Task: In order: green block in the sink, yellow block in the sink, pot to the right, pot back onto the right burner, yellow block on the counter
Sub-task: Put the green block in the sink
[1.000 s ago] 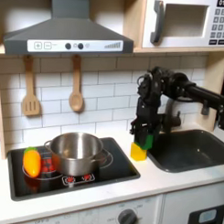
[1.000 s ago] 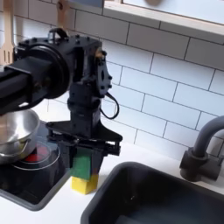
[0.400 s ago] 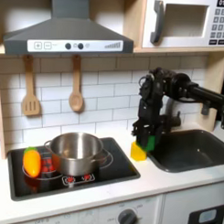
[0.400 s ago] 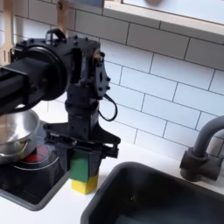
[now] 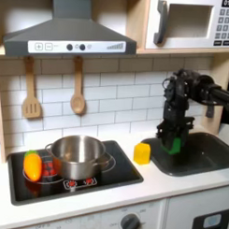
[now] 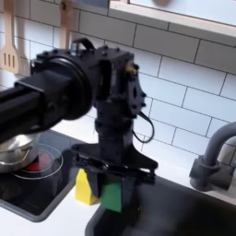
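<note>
My gripper is shut on the small green block and holds it over the left end of the dark grey sink. The yellow block stands on the cream counter just left of the sink in both exterior views, apart from my gripper. The steel pot sits on the black cooktop. The green block does not touch the basin.
An orange oval toy lies on the cooktop's left in the first exterior view. A dark faucet rises behind the sink. Two wooden utensils hang on the tiled wall. My arm reaches over the sink.
My gripper has carried the green block from above the yellow block rightward in both exterior views, to over the sink. The yellow block now stands uncovered.
</note>
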### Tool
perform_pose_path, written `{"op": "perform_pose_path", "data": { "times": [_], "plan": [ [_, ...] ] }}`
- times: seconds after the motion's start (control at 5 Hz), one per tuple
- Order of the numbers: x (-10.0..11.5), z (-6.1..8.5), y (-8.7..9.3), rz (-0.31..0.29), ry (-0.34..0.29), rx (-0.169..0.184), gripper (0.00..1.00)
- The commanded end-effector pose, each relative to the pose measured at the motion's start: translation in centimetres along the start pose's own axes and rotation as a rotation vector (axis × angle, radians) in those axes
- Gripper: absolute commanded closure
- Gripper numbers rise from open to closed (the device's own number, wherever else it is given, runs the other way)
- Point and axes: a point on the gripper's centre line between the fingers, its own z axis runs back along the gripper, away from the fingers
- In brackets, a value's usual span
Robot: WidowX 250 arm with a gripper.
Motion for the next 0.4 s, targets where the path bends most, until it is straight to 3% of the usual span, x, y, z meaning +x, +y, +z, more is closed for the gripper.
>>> {"op": "perform_pose_path", "data": {
  "times": [0.0,0.2],
  "plan": [
    [-1.4,-1.9,-2.6,-0.059,0.035,-0.008,1.00],
    [-1.3,-2.9,-2.9,-0.067,0.042,0.000,1.00]
  ]
}}
